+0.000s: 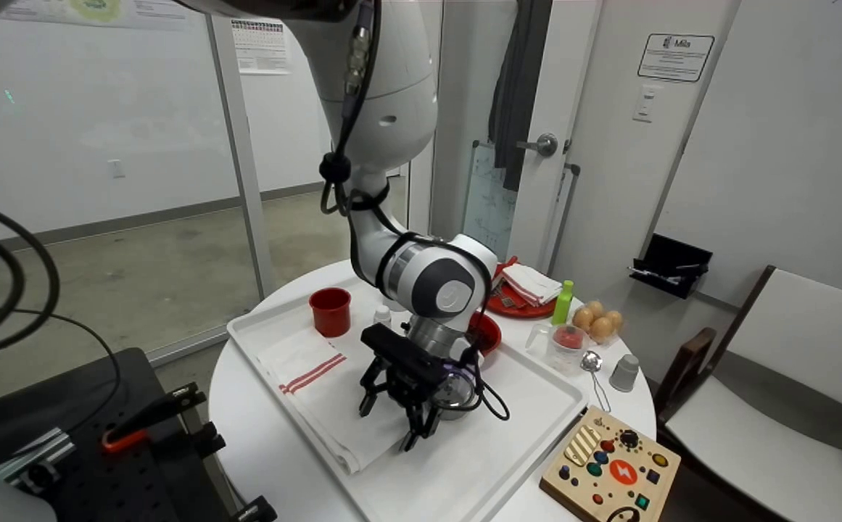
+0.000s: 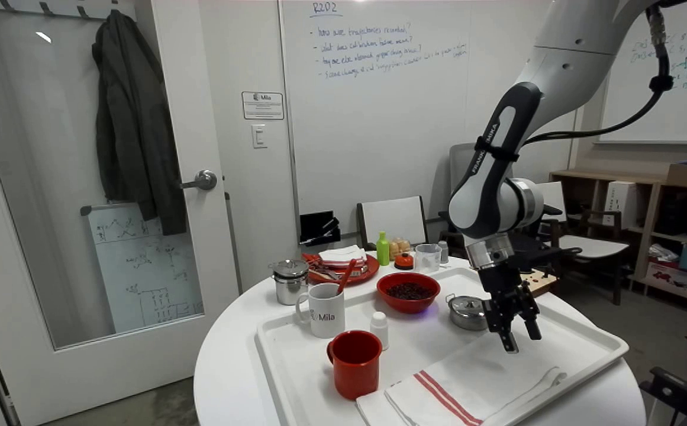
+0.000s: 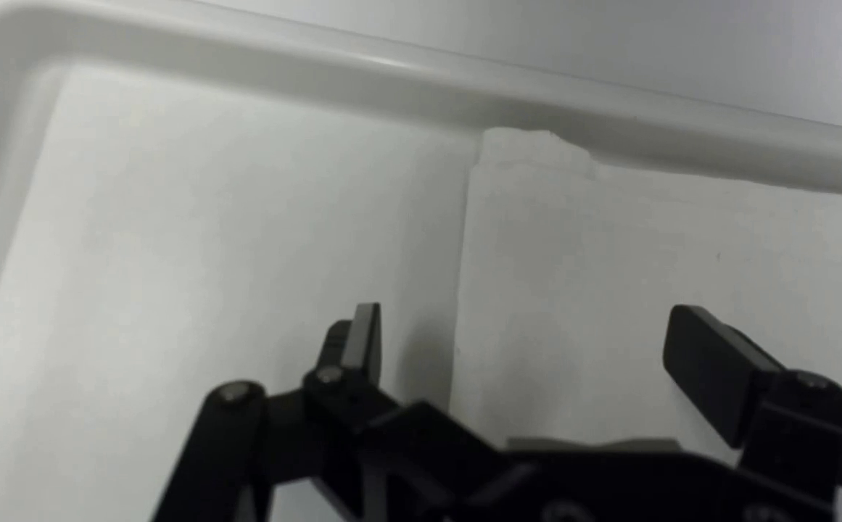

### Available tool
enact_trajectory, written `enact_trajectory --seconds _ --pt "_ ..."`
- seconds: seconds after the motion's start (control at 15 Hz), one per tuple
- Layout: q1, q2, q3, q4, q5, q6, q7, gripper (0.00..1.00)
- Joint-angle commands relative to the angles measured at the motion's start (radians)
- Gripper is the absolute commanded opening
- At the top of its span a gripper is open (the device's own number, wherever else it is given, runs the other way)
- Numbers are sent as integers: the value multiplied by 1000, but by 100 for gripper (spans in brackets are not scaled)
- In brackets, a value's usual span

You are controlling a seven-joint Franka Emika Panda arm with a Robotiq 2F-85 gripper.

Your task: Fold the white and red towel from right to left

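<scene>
Closest in the wrist view, the claw (image 3: 526, 330) stood wide and held nothing, its black fingers (image 3: 364, 341) straddling one edge of the white and red towel (image 3: 573, 290): one finger was over the bare tray (image 3: 210, 217), the other over cloth. From my remote station I could not tell whether either tip touched anything. In both exterior views the towel lay nearly flat inside the tray, which rested on the round white counter (image 1: 246, 406); red stripes (image 1: 313, 374) crossed the cloth toward the end near the red cup (image 1: 330, 315). I judged the material thin, light and limp, unbreakable but apt to slide and wrinkle if pushed. Layered margins at a corner suggested doubling, so a shallow bite might have lifted the upper ply alone. For the fold I favoured a low pinch on the straddled edge, near its middle; which edge the task meant by right was unclear.
</scene>
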Motion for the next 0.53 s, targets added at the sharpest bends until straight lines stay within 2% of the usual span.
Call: enact_trajectory --seconds 0.0,0.47 --pt "-2 24 -5 30 21 -22 -13 73" --pt "-11 20 -1 20 28 -14 -21 22"
